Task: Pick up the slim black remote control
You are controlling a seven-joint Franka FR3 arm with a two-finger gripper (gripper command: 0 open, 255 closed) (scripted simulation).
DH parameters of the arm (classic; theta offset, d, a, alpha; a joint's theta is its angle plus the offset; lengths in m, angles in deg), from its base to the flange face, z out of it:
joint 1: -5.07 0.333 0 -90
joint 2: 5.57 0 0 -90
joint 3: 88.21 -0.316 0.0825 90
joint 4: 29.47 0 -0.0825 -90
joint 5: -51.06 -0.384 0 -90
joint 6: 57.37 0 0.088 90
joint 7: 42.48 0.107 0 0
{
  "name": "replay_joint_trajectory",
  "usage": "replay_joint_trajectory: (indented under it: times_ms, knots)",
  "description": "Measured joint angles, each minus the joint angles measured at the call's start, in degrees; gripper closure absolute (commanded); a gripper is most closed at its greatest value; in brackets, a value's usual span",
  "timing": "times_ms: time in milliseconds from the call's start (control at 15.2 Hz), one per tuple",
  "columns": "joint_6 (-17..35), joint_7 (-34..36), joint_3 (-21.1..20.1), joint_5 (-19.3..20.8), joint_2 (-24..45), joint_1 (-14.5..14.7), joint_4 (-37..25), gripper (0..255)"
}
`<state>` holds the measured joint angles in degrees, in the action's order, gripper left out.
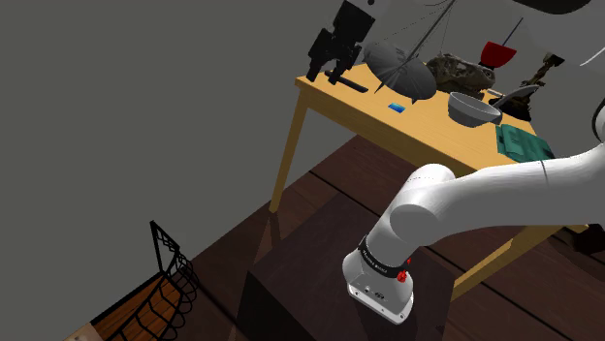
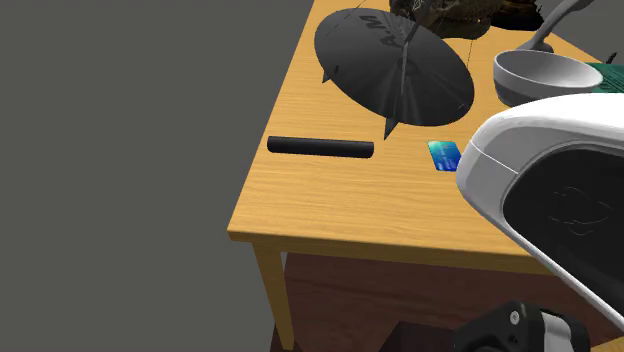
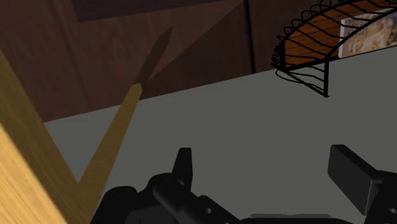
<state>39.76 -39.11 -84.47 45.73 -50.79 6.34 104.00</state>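
Remote: you have a slim black bar with rounded ends (image 2: 320,146), lying flat on the worktop near the corner at the second exterior view's left.
Worktop: light grained wood (image 2: 330,210), with square edges and slender legs.
Neighbours: a dark ribbed umbrella canopy (image 2: 395,70) lies just behind the remote, a small blue card (image 2: 443,155) sits off one end, and a smooth grey bowl (image 2: 545,78) is farther along.
Open room: you see bare wood all round the remote, and the worktop's edge runs close past its outer end.
Arm: your glossy white link (image 1: 456,199) bends low over the dark stand.
Fingers: the black, blocky pair (image 3: 351,173) stand wide apart with nothing between them. In the shoulder view they hang by the worktop's far corner, close to the remote.
Below: dark planks and a black wire basket (image 3: 312,48).
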Motion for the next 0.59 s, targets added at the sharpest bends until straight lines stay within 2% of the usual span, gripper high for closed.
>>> replay_joint_trajectory:
  times_ms: [198, 594]
  knots:
    - [-0.3, -1.8, 1.6, 0.9, 0.9, -0.4, -0.7, 0]
    - [0.0, -9.8, 8.4, 4.5, 6.7, -1.9, -4.0, 0]
